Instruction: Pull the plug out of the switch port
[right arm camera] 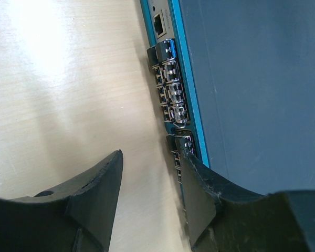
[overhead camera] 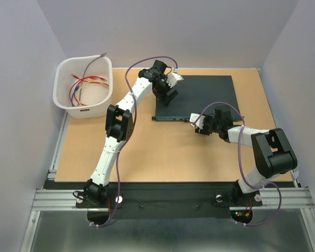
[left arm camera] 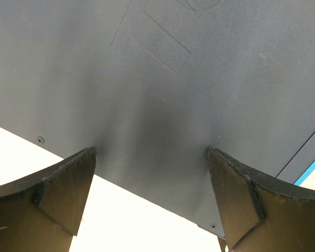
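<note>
Right wrist: right jaws half open beside plugs (right arm camera: 170, 86); left jaws wide over the switch (left arm camera: 163, 100).

The switch (overhead camera: 199, 94) is a large, flat, dark blue-black metal box lying level on the tabletop (overhead camera: 163, 149), toward the far side and a little right of centre. Its matte lid bears faint rectangular outlines and small screws (left arm camera: 40, 140) near the edge. The thin teal face (right arm camera: 191, 105) runs along the near long side. Small silvery plugs (right arm camera: 173, 89) with black ends sit seated in it, side by side, beside one square socket (right arm camera: 159, 23).
</note>
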Robot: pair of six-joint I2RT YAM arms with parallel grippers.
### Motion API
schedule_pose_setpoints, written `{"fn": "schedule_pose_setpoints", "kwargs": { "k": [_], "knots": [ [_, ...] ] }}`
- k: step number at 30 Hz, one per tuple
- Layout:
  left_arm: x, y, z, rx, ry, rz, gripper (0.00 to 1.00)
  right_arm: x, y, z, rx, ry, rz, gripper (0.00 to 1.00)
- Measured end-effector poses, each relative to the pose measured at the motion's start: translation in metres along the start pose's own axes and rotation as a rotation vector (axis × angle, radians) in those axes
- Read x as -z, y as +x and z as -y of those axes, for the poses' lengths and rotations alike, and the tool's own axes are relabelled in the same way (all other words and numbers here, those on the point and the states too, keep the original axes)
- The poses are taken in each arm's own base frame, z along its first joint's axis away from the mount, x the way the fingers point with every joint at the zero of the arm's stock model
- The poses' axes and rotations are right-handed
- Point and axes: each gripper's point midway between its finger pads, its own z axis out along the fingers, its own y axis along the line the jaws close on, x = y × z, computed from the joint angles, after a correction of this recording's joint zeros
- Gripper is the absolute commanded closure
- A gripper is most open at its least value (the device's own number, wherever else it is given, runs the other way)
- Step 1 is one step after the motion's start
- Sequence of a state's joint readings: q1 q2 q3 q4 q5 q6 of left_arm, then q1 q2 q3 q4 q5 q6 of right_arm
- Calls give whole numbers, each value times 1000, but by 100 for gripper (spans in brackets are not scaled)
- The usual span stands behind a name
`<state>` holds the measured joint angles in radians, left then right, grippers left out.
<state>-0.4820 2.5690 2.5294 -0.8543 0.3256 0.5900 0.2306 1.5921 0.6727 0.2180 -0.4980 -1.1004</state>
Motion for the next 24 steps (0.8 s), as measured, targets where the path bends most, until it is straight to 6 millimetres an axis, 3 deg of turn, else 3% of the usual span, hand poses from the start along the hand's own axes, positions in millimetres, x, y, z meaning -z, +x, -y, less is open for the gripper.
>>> {"fn": "schedule_pose_setpoints", "kwargs": {
  "k": [15, 24],
  "knots": [
    [0, 0, 0, 0, 1, 1, 2, 1, -2, 2, -12, 10, 4, 48],
    [0, 0, 1, 0, 3, 1, 2, 6, -12, 19, 9, 72, 27, 48]
  ]
}}
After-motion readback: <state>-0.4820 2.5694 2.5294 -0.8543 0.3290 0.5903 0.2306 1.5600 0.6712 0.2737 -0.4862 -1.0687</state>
